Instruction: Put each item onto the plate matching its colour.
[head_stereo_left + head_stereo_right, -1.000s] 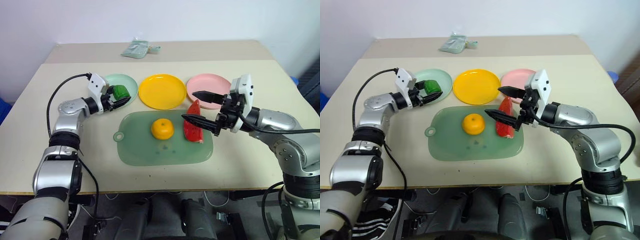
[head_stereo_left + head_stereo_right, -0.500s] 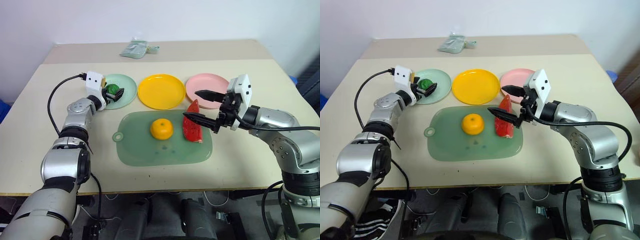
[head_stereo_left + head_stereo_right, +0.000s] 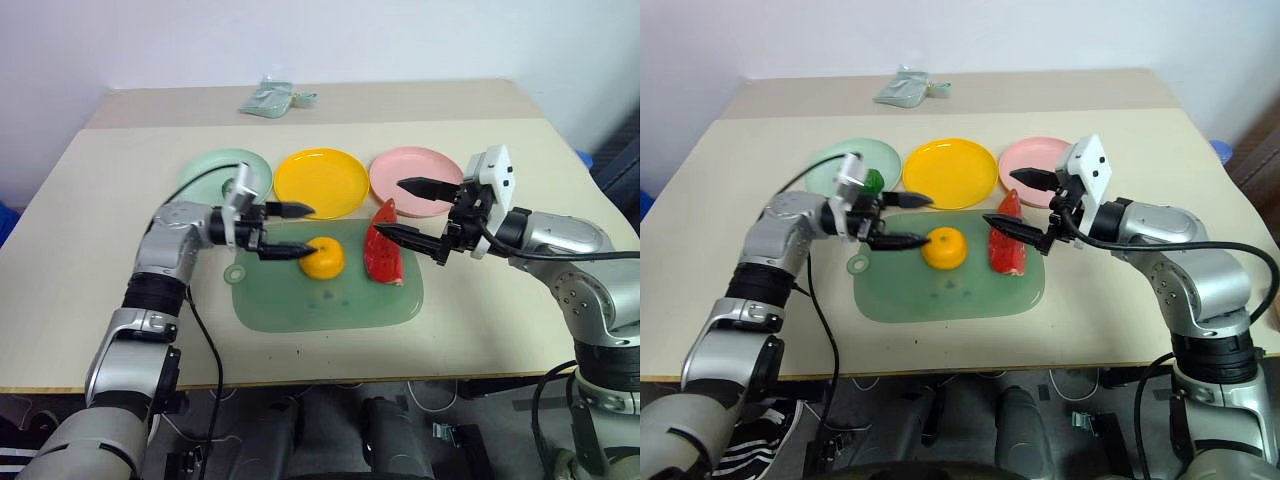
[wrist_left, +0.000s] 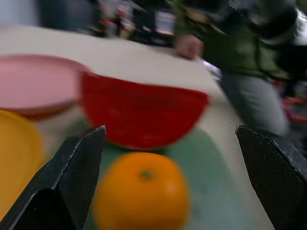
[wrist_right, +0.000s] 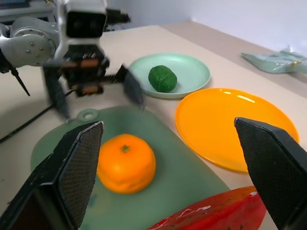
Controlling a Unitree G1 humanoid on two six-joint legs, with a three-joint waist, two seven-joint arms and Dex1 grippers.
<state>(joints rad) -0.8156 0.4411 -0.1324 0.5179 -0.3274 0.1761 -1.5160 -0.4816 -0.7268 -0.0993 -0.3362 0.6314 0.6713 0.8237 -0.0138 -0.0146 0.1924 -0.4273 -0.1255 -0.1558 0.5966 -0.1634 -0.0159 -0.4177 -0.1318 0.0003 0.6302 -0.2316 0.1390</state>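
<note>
A: Stock, as we count it. Green lump (image 5: 162, 78): lies on the mint plate (image 5: 192, 72), behind our left gripper (image 3: 290, 231) and apart from it. We take that item as placed, colour matched.

B: Orange fruit (image 3: 323, 257): sits on the translucent green board (image 3: 330, 305), right at the tips of the left gripper. Jaws stand wide, nothing between them. The fingers point sideways along the board, so we judge they are lined up to take the fruit from its flank.

A: Yellow plate (image 3: 322, 181): bare, just beyond the left gripper's upper finger (image 3: 288, 210). A short carry from the fruit, which is why we reckon the left arm takes this one.

B: Red wedge (image 3: 384, 256): stands on edge on the board, well below the lower finger of our right gripper (image 3: 418, 210). That gripper is also spread fully and holds nothing. Both fingers sit higher than the wedge; neither one presses on it.

A: Pink plate (image 3: 415, 173): bare, directly behind the right gripper. We judge the right arm waits there because wedge and plate both lie on its side.

B: Pale pouch (image 3: 276, 97): far side of the table (image 3: 520, 300), well apart from both grippers. Not ours to sort.

A: Remaining, in our judgement: fruit to yellow, wedge to pink.
</note>
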